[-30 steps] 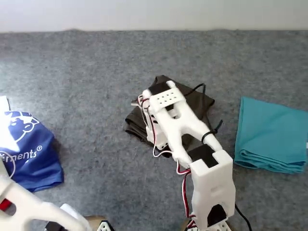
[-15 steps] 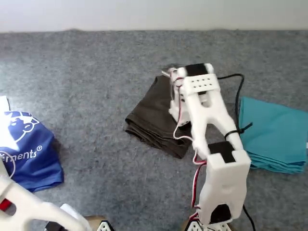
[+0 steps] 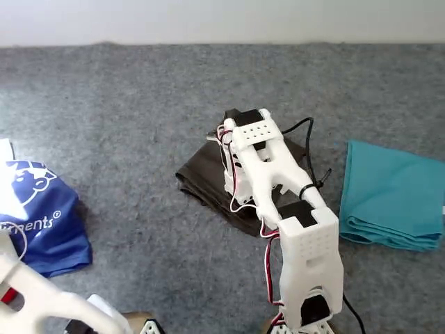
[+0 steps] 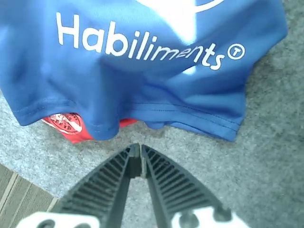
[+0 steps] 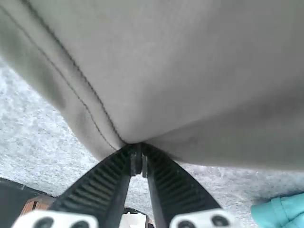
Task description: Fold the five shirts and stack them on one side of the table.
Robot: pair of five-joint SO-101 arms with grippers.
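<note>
A dark brown shirt (image 3: pixel 208 182) lies folded at the table's middle, and my right arm (image 3: pixel 278 188) stretches over it. In the right wrist view my right gripper (image 5: pixel 136 156) is shut on a fold at the brown shirt's (image 5: pixel 180 71) seamed edge. A folded teal shirt (image 3: pixel 389 195) lies to the right; a corner of the teal shirt (image 5: pixel 280 211) shows in the right wrist view. At the left edge lies a blue printed shirt (image 3: pixel 38 219). My left gripper (image 4: pixel 136 161) is shut and empty just off the blue shirt's (image 4: pixel 142 71) hem, where a red shirt (image 4: pixel 66 124) peeks out underneath.
Grey felt (image 3: pixel 125 111) covers the table up to a white wall at the back. My left arm (image 3: pixel 42 299) sits at the front left corner. Bare felt lies between the blue shirt and the brown shirt.
My right arm swung right toward the teal shirt, then back left over the brown shirt, whose near corner shifted slightly left. The left arm and blue shirt stayed put.
</note>
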